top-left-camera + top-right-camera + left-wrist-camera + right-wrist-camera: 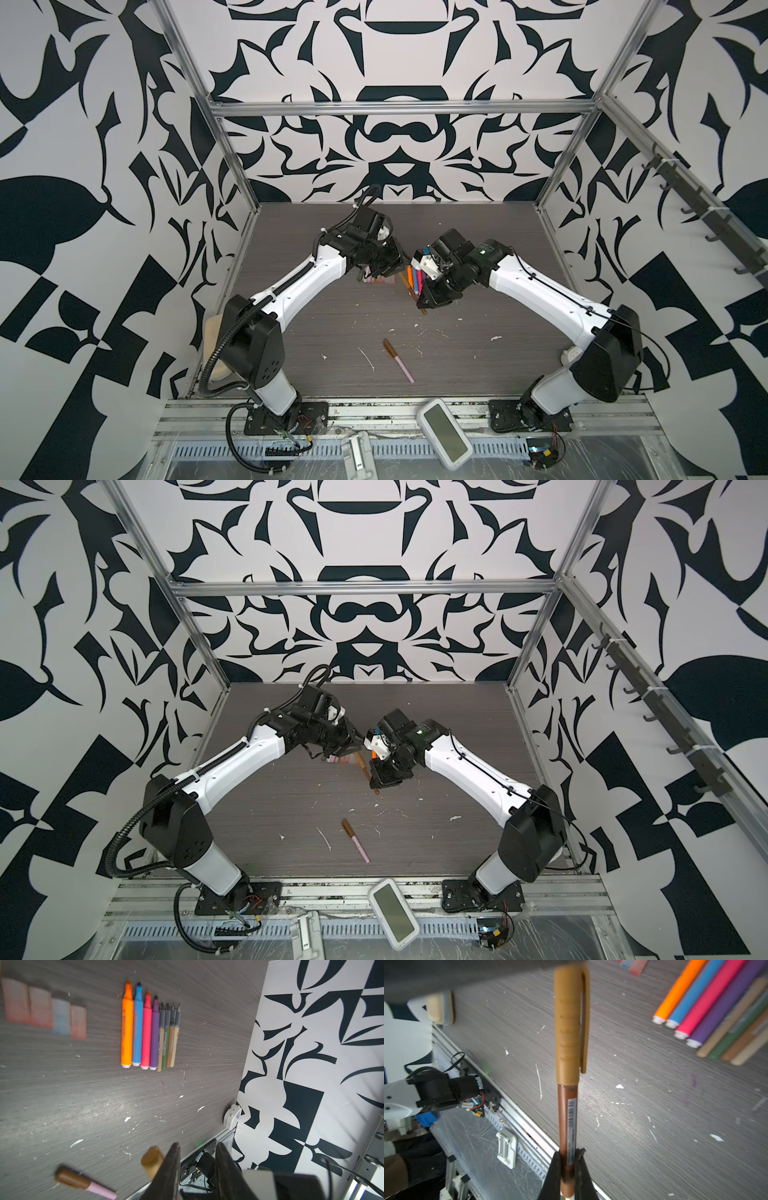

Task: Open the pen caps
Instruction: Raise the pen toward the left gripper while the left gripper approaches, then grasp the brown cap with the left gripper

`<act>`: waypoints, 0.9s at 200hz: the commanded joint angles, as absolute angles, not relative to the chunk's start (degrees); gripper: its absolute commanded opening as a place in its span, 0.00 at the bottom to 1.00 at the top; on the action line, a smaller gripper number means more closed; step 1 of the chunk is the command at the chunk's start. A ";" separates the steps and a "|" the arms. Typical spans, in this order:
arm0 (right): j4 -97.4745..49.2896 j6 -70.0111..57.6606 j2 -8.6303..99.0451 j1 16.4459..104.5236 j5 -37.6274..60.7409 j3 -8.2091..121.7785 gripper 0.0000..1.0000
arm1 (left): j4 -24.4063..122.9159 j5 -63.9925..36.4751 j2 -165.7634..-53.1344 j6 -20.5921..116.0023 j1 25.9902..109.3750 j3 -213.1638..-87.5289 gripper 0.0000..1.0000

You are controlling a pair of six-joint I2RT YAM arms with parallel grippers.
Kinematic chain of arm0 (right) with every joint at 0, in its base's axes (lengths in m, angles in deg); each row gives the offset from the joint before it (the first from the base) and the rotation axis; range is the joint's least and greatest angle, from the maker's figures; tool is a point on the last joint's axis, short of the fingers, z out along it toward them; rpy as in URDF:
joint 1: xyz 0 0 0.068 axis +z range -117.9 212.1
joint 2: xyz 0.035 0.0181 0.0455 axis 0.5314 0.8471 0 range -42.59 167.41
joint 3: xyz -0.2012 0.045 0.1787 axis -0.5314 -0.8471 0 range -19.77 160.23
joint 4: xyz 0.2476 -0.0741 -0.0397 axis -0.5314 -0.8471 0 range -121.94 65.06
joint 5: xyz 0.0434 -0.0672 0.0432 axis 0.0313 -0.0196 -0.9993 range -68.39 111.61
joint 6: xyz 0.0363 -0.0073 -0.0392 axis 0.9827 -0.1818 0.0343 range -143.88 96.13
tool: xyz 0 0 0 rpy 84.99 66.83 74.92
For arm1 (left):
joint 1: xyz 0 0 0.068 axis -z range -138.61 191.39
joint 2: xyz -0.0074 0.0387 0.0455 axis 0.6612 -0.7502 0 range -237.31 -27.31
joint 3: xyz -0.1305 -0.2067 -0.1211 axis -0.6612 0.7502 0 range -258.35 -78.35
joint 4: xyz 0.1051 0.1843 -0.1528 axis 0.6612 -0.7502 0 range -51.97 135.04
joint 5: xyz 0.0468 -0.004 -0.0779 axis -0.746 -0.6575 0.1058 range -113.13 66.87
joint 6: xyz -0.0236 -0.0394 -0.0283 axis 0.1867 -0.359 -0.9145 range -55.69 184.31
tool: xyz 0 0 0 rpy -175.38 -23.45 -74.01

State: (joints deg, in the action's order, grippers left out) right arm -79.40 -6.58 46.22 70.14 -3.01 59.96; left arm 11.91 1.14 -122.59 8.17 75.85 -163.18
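My right gripper (568,1159) is shut on the tail of a copper-brown pen (568,1122), which still carries its tan cap (569,1026). In both top views that pen (413,293) slants from the right gripper (420,298) up toward the left gripper (397,266). The left gripper (197,1145) is open with nothing between its fingers. The tan cap (152,1160) lies just outside one finger. Several uncapped pens (145,1030) lie in a row on the table, and several loose pen caps (41,1007) lie blurred beside them. A pink pen with a brown cap (398,359) lies alone nearer the front.
A white handheld device with a grey screen (444,434) and a white clip (357,455) rest on the front rail. A beige block (214,332) sits at the table's left edge and a small white round part (573,355) at its right edge. White specks dot the tabletop.
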 commanded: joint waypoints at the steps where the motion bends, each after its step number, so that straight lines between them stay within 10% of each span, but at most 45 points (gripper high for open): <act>1: -82.52 -7.96 46.25 69.92 1.37 62.94 0.00 | 5.17 1.70 -124.67 10.93 75.58 -167.92 0.32; 180: -79.57 -5.95 46.64 69.48 -2.91 67.90 0.00 | -3.93 2.30 -131.21 14.48 75.41 -174.73 0.27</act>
State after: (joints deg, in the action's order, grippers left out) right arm -81.30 -6.88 48.63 69.68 -0.54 66.77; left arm -2.95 1.97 -130.48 14.75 75.63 -173.48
